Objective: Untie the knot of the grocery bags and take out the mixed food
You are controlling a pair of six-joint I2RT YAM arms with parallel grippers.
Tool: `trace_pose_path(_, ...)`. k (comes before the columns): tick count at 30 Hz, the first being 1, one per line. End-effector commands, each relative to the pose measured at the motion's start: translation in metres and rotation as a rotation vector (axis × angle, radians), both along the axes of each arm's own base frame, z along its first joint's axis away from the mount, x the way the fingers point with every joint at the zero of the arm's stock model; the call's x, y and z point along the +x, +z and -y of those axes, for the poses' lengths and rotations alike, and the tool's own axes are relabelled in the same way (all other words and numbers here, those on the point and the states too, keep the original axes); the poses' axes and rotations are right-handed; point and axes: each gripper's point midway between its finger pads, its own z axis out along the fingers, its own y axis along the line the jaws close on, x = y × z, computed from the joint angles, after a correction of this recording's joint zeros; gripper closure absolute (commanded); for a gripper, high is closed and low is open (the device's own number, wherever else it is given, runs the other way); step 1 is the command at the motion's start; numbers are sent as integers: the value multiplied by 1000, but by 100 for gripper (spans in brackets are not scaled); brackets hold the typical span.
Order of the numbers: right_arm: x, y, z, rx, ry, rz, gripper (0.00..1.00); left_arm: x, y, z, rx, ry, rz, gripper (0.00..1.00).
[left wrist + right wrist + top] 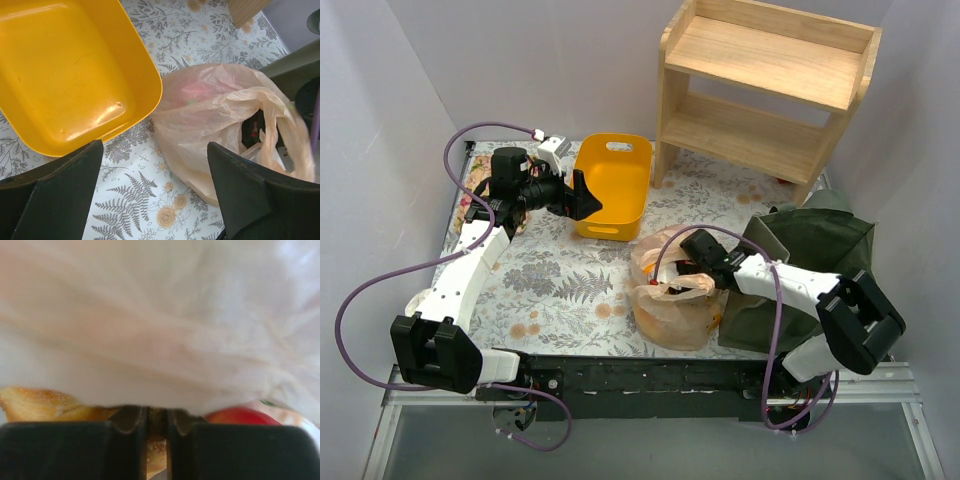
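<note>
Left end effector (582,196): released, its black fingers (60,190) spread wide, hovering at the near-left rim of the yellow plastic tub (615,185) at the far middle of the bench (560,280).
Right end effector (688,266): reaching into the open mouth of the thin tan plastic bag (670,310); clenched almost closed, only a thin slit between the fingers; I cannot tell whether it pinches anything.
Mixed food: inside the tan bag, under its film; a golden-brown crusty piece (45,405) left of the fingers, a red rounded item (240,416) right of them.
Tan bag: near middle, touching the dark green fabric tote (810,250) on its right.
Wooden two-tier shelf (770,80): far right.
</note>
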Motion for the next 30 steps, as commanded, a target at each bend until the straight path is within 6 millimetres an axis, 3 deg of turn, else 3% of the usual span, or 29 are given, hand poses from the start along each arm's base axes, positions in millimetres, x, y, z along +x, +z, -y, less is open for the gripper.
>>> trace_pose_path(1,18,66,-13,89,-5,116,92,-5,16,-3,-8,1,58,15)
trace_pose_path(2,23,93,-20,142,-16,153,94,-5,16,-3,-7,-1,60,15)
trace_pose_path(4,22,117,-23,186,-16,167,96,-4,16,-3,-7,-2,58,15)
trace_pose_path(5,19,138,-26,224,-22,165,97,-4,15,-2,-9,-5,54,15)
trace_pose_path(8,7,170,-29,296,-8,152,99,-4,14,0,-14,-15,46,15)
trace_pose_path(12,-9,197,-29,395,-13,144,99,-4,13,2,-26,-29,35,15)
trace_pose_path(17,-13,248,-34,507,-20,179,99,-19,30,13,-69,-126,41,15)
trace_pose_path(19,-9,279,-38,554,-25,208,99,-30,40,22,-114,-189,27,14)
trace_pose_path(21,-4,295,-44,573,-21,225,99,-38,55,27,-153,-232,14,9)
trace_pose_path(22,0,314,-47,602,-16,253,99,-44,60,31,-186,-270,-13,6)
trace_pose_path(26,28,328,-60,594,-42,325,99,-53,74,40,-251,-333,-99,4)
trace_pose_path(30,56,327,-70,569,-112,432,99,-54,85,45,-306,-349,-147,2)
